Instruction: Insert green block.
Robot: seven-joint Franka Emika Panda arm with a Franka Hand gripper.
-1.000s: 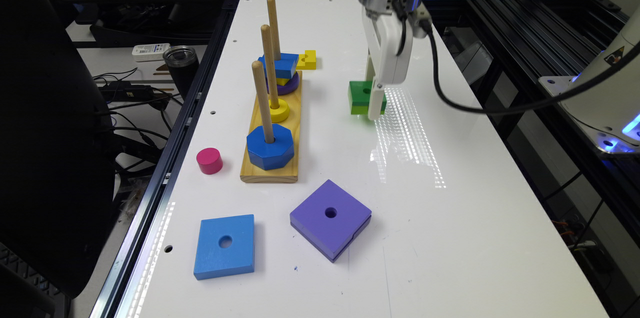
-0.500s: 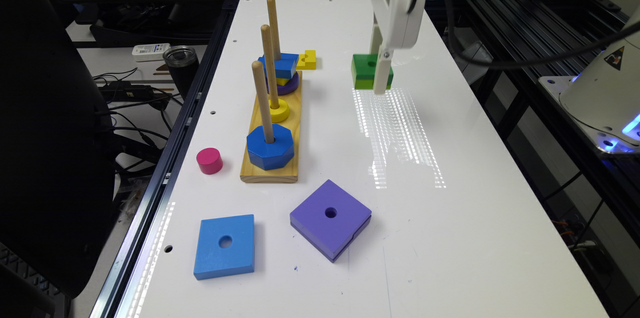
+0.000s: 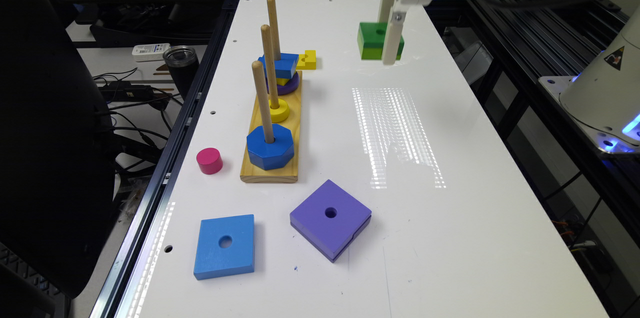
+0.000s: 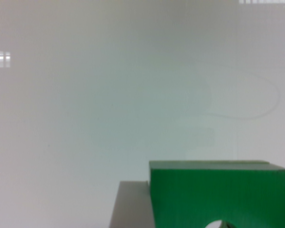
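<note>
Green block (image 3: 374,39), small, square and wooden with a round hole, hangs in the air, pinched by the white robot hand (image 3: 389,45).
Near to far: the flat blue square (image 3: 224,245), the purple square (image 3: 330,218), then the wooden peg board (image 3: 271,128), well apart from the block. If the hole misses a peg tip, the block could bump, tip, or slip free.
</note>
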